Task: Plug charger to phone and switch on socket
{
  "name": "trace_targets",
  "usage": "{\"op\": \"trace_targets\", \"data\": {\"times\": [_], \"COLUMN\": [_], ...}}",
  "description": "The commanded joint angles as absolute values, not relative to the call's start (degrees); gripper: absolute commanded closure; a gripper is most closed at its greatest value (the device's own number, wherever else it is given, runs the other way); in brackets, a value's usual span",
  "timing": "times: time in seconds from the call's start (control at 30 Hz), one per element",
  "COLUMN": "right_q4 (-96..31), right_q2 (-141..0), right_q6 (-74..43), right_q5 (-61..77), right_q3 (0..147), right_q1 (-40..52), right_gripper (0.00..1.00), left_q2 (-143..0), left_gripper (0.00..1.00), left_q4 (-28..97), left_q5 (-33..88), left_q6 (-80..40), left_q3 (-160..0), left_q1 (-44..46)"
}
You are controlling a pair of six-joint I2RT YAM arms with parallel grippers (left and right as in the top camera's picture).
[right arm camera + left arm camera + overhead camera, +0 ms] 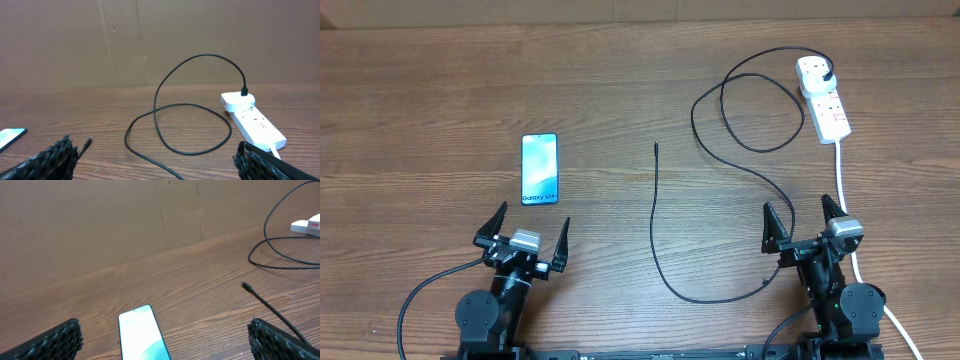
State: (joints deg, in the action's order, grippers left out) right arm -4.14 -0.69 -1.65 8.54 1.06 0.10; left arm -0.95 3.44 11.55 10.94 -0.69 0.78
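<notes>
Looks best to pinch the limp, light charger (654, 200) just behind its stiff tip (656, 146), right of the phone (540, 169), with left gripper (533, 222) and right gripper (797, 208) gaping empty.

Left fingers (494, 222) and right fingers (772, 224) wide apart, both arms raised.

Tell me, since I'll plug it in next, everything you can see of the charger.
The charger is a long, thin black cable lying slack on the wooden table. Its small connector tip lies free mid-table, pointing away from the robot, apart from the phone. From there the cable runs toward the robot, bends in a U, makes a wide loop and arches into its white plug head, seated in the far end of the socket. Nothing grips it.
</notes>
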Motion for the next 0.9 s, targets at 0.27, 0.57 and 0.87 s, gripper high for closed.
{"op": "trace_targets", "data": {"times": [0.27, 0.57, 0.87], "right_q4": [-3.95, -3.95, -3.95], "right_q2": [-0.16, -0.16, -0.16], "right_q6": [-1.63, -1.63, -1.63], "right_q5": [7.94, 7.94, 7.94], "right_q3": [0.45, 0.45, 0.45], "right_q1": [0.43, 0.43, 0.43], "right_gripper": [0.0, 0.0, 0.0], "left_q2": [-0.3, -0.3, -0.3], "left_gripper": [0.01, 0.0, 0.0], "left_q4": [3.27, 3.2, 1.63], "left_q5": [11.2, 11.22, 11.0], "left_q6": [11.6, 11.6, 11.79], "left_q3": [-0.27, -0.27, -0.27], "left_q1": [0.58, 0.58, 0.56]}}
